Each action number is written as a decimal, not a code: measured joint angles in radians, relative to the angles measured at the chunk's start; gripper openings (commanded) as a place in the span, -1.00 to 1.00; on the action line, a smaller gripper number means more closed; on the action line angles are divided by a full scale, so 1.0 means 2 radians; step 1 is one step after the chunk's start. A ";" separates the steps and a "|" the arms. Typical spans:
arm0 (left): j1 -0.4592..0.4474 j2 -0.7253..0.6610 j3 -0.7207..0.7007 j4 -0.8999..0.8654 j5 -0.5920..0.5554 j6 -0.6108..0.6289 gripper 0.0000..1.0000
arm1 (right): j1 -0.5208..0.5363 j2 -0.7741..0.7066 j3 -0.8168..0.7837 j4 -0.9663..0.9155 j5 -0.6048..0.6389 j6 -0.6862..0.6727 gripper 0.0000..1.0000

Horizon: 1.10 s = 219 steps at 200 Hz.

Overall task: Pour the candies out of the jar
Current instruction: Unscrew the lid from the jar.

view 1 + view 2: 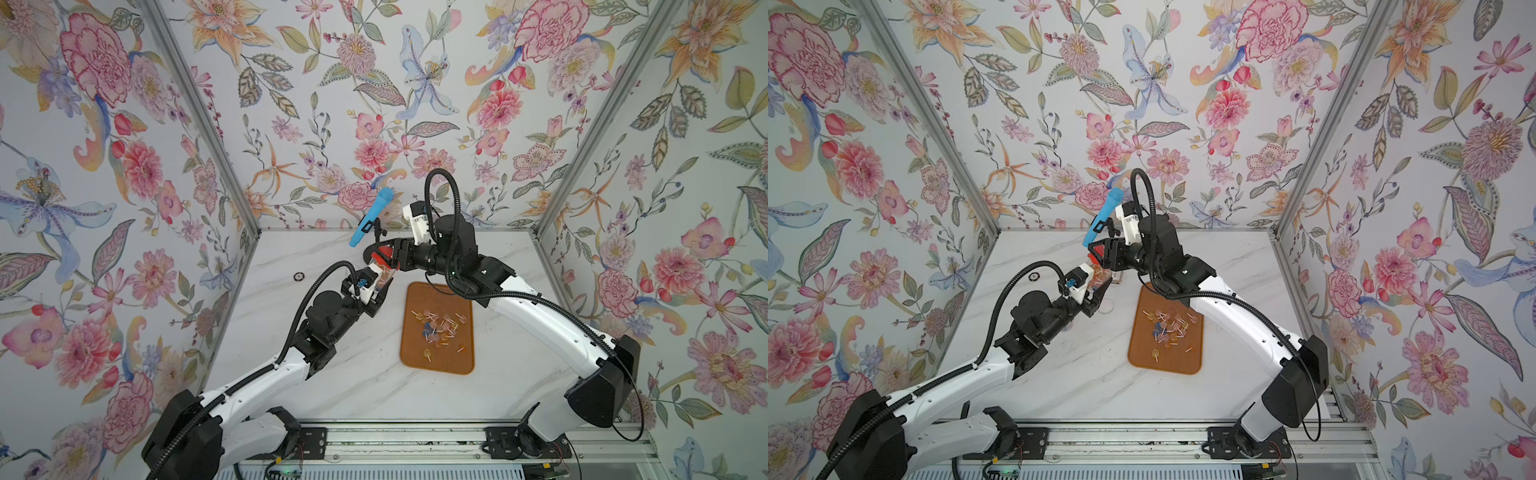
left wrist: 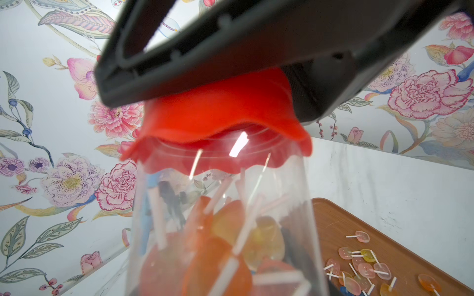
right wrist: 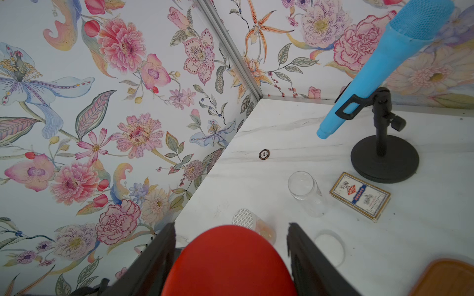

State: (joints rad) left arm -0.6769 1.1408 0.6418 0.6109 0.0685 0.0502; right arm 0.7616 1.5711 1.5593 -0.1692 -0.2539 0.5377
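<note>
- Clear jar (image 2: 218, 217), the item closest to the left wrist lens, is held by its lower end in the left gripper (image 1: 376, 291), whose fingers are closed on the jar wall. It hangs in the air above the table (image 1: 332, 395), near the middle of the far edge and just off the tray's far-left corner.
- Candies (image 2: 205, 256) sit in the lower part of the jar: small lollipops with orange and yellow heads on pale sticks.
- Red lid (image 2: 218, 120) covers the jar mouth. The jar's long axis is tilted, running from the left gripper up toward the far edge, with the lid end facing the right gripper.
- Right gripper (image 3: 230, 226) has one finger on each side of the lid. The pads press it. The right arm is nearer the lid, so removal likely calls for a pull along the jar's axis.
- Tray (image 1: 415, 361), right of the jar, carries a loose heap of candies.
- View differences:
  - The left wrist view best shows the jar's contents.
  - The right wrist view alone shows both fingers flanking the lid.
  - Beyond the lid, that view also shows a card box (image 3: 359, 196) and an empty glass (image 3: 305, 192), both hidden by the arms in the top views.
</note>
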 measured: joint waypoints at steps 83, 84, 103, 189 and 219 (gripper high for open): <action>0.006 -0.016 0.000 0.011 0.067 -0.024 -1.00 | -0.038 -0.003 -0.002 0.027 -0.175 -0.093 -0.06; 0.006 -0.016 0.000 0.011 0.068 -0.024 -1.00 | -0.039 -0.003 -0.002 0.028 -0.179 -0.096 -0.06; 0.013 -0.030 0.000 0.020 0.113 -0.045 -1.00 | -0.042 -0.015 -0.002 0.035 -0.225 -0.134 -0.07; 0.024 -0.023 0.003 0.058 0.203 -0.084 -1.00 | -0.038 -0.046 -0.011 0.042 -0.233 -0.158 0.81; 0.024 -0.019 0.001 0.058 0.176 -0.072 -1.00 | -0.050 -0.049 -0.012 0.042 -0.194 -0.128 0.89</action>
State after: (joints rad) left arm -0.6285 1.1019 0.6434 0.7277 0.4202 -0.0944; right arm 0.6624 1.4738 1.5360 -0.0860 -0.6426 0.2825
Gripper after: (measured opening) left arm 0.569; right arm 0.944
